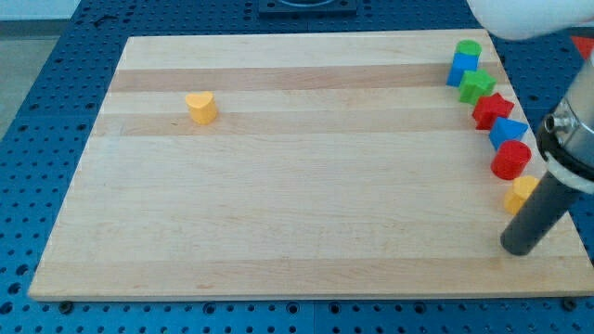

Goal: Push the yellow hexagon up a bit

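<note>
The yellow hexagon (519, 193) lies near the board's right edge, at the lower end of a curved row of blocks. The dark rod comes down from the view's right and covers the hexagon's right side. My tip (520, 247) rests on the board just below the hexagon, slightly toward the view's bottom. I cannot tell whether the rod touches the block.
Above the hexagon, in a row going up, are a red cylinder (510, 160), a blue triangle (508, 131), a red star (492, 109), a green star (477, 85), a blue cube (462, 67) and a green cylinder (468, 48). A yellow heart (200, 107) sits at the upper left. The board's right edge (557, 232) is close.
</note>
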